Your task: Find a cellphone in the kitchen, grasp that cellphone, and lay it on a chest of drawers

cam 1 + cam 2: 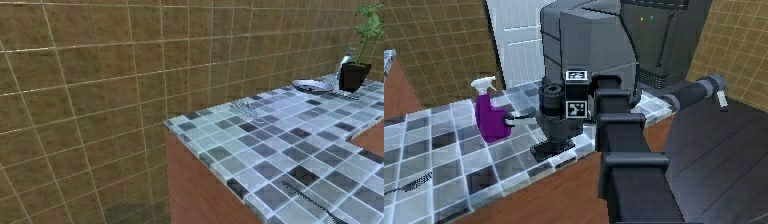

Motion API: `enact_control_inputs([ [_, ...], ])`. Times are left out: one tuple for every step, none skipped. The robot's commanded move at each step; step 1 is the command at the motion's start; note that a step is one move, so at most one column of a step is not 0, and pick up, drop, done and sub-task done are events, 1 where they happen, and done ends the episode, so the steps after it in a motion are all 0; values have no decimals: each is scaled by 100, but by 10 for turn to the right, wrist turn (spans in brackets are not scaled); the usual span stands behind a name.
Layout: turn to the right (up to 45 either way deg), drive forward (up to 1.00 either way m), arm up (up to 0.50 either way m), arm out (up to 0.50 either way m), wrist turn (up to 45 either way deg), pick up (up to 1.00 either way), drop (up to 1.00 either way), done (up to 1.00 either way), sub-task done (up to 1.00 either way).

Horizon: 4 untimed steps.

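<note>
Forward view down onto counter (300, 140) corner and wall (80, 90); arm side view close along arm (629, 165), same counter.

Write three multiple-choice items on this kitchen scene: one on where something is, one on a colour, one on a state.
1. Where does the potted plant stand?
A. On the floor
B. On the tiled counter
C. On a wall shelf

2. What colour is the spray bottle?
A. Green
B. Yellow
C. Purple

3. How is the spray bottle placed?
A. Upright on the counter
B. Lying on its side
C. Upside down in a bucket

Answers:
1 B: its dark pot rests on the checked tiles at the forward view's upper right.
2 C: the body is purple under a pale trigger head.
3 A: its base sits on the tiles with the trigger head on top.
</note>
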Motion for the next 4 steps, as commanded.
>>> enact_control_inputs([
  [0, 0, -16, 0, 0, 0, 0, 0, 0],
  [0, 0, 0, 0, 0, 100, 0, 0, 0],
  [0, 0, 10, 0, 0, 0, 0, 0, 0],
  [0, 0, 6, 0, 0, 0, 0, 0, 0],
])
